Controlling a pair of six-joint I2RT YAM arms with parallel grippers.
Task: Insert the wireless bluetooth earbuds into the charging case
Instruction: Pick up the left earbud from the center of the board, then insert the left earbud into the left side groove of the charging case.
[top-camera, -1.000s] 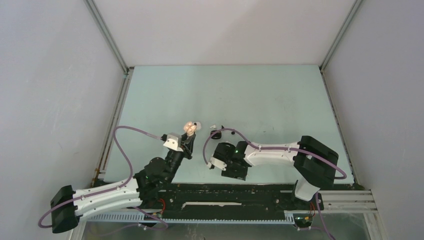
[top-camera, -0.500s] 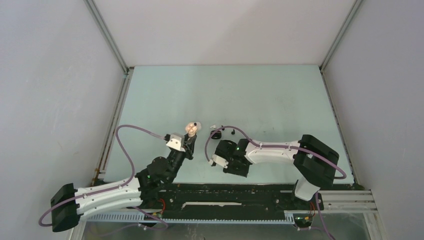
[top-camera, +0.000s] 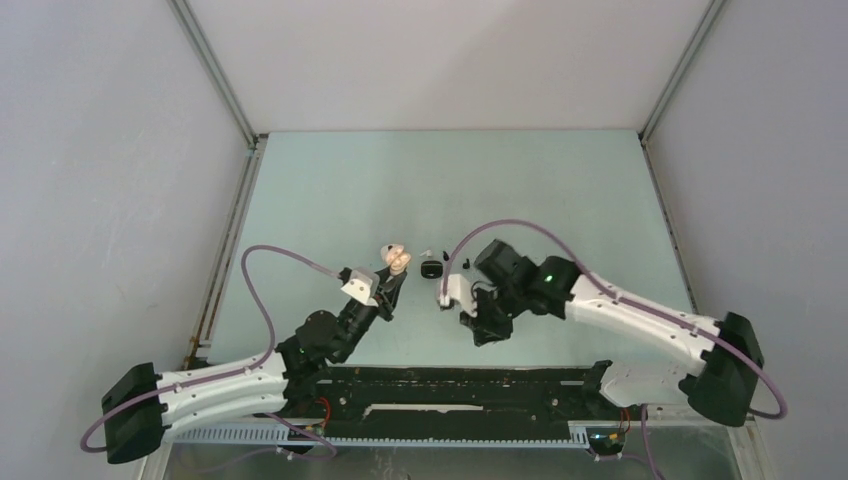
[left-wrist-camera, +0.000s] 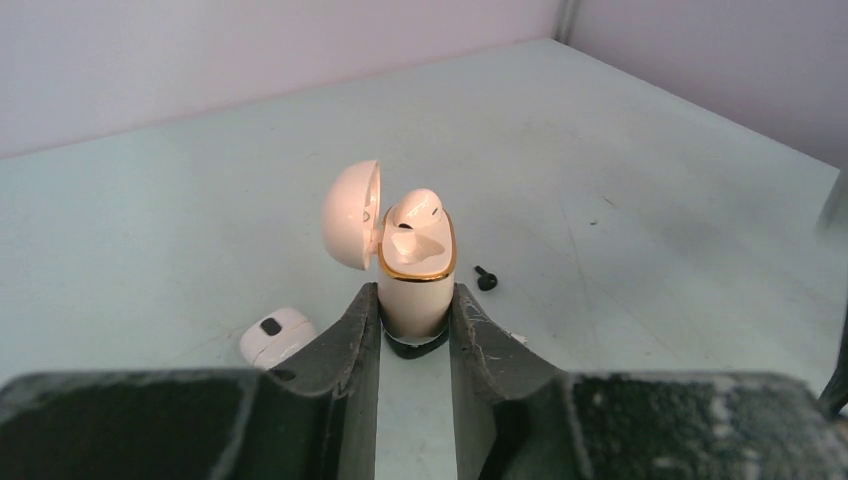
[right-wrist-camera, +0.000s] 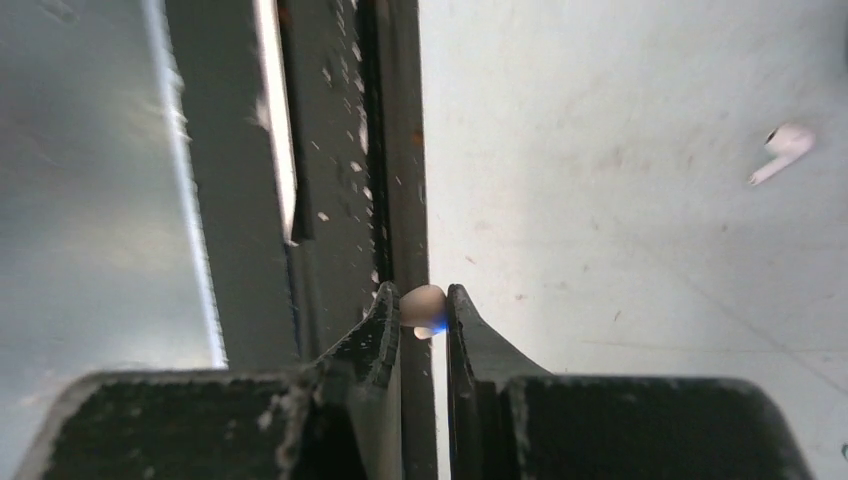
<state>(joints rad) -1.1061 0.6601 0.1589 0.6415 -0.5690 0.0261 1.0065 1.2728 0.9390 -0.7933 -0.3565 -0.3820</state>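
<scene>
My left gripper (left-wrist-camera: 415, 300) is shut on the body of an open white charging case (left-wrist-camera: 416, 285), holding it upright. The case's lid (left-wrist-camera: 352, 213) is tipped back to the left, and one white earbud (left-wrist-camera: 413, 212) sits in it. In the top view the same case (top-camera: 394, 258) stands left of centre. My right gripper (right-wrist-camera: 424, 305) is shut on a small white earbud (right-wrist-camera: 422, 303), its fingers pointing toward the near black rail (right-wrist-camera: 340, 150). From above, this gripper (top-camera: 484, 326) hangs to the right of the case, and the bud it holds is hidden.
A loose white earbud (right-wrist-camera: 783, 148) lies on the table, also visible from above (top-camera: 424, 253). A black case (top-camera: 432, 268) and a tiny black earbud (top-camera: 463, 263) lie between the arms. A closed white case (left-wrist-camera: 278, 335) rests left of my left fingers. The black earbud (left-wrist-camera: 486, 277) lies right of the held case.
My right gripper has shut on a white earbud, and its arm has lifted it off the table. The left arm has shifted slightly right with the open case.
</scene>
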